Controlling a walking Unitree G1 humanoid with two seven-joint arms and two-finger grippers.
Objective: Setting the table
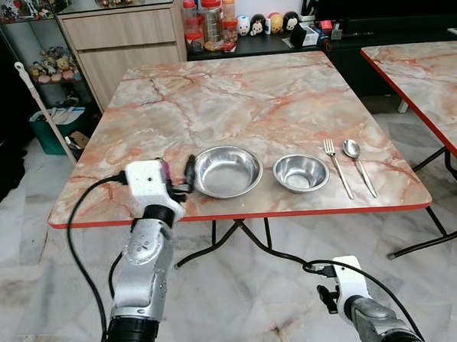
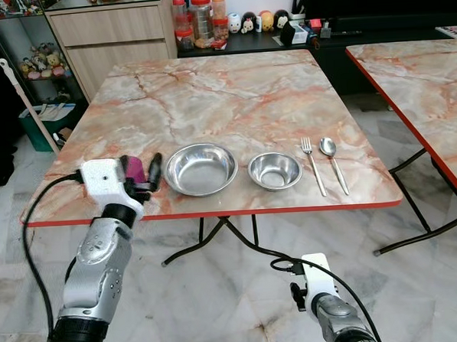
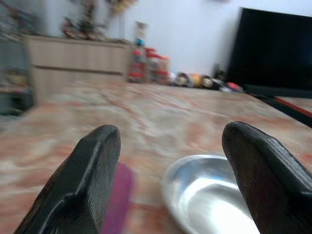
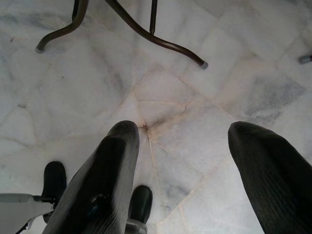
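Note:
A large steel bowl (image 1: 227, 171) and a smaller steel bowl (image 1: 300, 172) sit side by side near the front edge of the marble table (image 1: 240, 101). To their right lie a fork (image 1: 336, 167) and a spoon (image 1: 358, 163), parallel to each other. My left gripper (image 1: 180, 177) is open, low over the table's front left, just left of the large bowl (image 3: 209, 195). Something small and purple (image 3: 119, 195) lies by one finger; what it is I cannot make out. My right gripper (image 4: 183, 131) hangs open over the floor below the table edge.
A second marble table (image 1: 430, 76) stands at the right with a gap between. Behind are a wooden cabinet (image 1: 122, 39), jars (image 1: 205, 19) and a low dark shelf with figurines. A mop handle (image 1: 45, 112) leans at the left. Folding table legs (image 1: 239, 232) cross underneath.

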